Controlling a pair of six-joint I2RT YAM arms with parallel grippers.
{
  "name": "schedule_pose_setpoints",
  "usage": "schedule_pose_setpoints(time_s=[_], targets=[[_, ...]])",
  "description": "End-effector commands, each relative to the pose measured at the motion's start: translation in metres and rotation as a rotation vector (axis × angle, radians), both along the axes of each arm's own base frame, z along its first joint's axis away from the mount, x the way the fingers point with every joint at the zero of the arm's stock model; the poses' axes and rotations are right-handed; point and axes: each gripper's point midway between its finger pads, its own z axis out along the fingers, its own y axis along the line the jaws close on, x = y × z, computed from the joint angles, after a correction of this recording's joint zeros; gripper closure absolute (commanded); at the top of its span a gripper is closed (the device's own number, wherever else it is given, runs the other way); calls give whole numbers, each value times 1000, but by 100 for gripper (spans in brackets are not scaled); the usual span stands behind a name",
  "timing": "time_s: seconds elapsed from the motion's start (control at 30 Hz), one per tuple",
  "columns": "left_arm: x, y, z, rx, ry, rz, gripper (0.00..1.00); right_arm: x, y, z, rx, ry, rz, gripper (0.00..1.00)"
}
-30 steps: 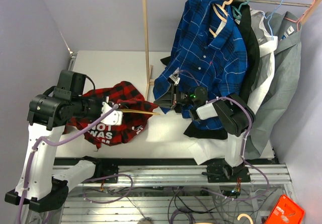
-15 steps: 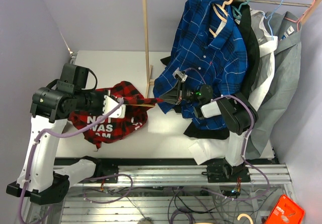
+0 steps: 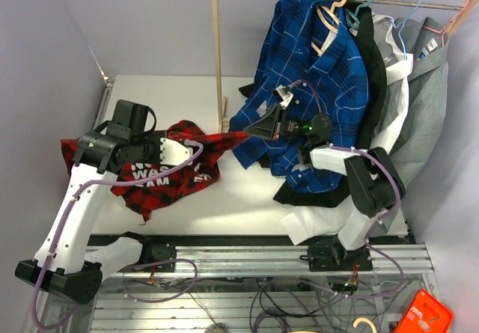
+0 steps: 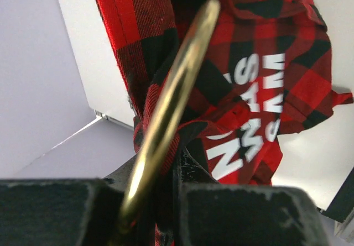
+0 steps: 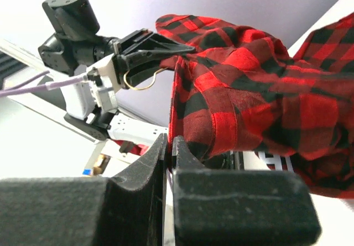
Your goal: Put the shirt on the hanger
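Note:
The red-and-black plaid shirt (image 3: 153,174) with white lettering hangs stretched between my two grippers, its lettered part lying on the table's left half. My left gripper (image 3: 178,153) is shut on the pale yellow-tan hanger (image 4: 177,91), whose curved rod runs up from between the jaws, with shirt cloth (image 4: 260,85) pressed against it. In the top view the shirt hides the hanger. My right gripper (image 3: 248,132) is shut on an edge of the shirt (image 5: 243,85), which it holds up near the rack post. The right wrist view shows the left gripper (image 5: 166,50) with the hanger's hook (image 5: 141,80) below it.
A wooden rack post (image 3: 218,56) stands just behind the shirt. A blue plaid shirt (image 3: 314,71), a black garment (image 3: 370,71) and a grey shirt (image 3: 426,108) hang on the rail at the right. White cloth (image 3: 314,227) lies at the table's front right.
The right gripper has risen and the left has come down; both have moved towards the back. Part of the shirt has lifted off the table and now stretches between them, with one end swung out to the far left.

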Motion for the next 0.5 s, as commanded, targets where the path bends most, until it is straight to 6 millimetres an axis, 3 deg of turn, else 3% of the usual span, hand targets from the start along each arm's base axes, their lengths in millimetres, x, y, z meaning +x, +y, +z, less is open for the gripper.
schedule_pose_setpoints(time_s=[0.0,0.1,0.23,0.37,0.47], targets=[[7,15,38,-12,-153,99,93,2,-2,-8,-125,-117,-64,100],[2,-5,60,-146,-152,75,93,2,1,-27,-205,-112,-76,100],[11,-16,88,-278,-213,120,93,-9,4,-26,-195,-108,-47,100],[0,-37,84,-405,-144,87,93,-32,27,-33,-233,-140,39,100],[-21,-58,68,-476,-27,5,93,-62,41,-22,-170,-179,97,100]])
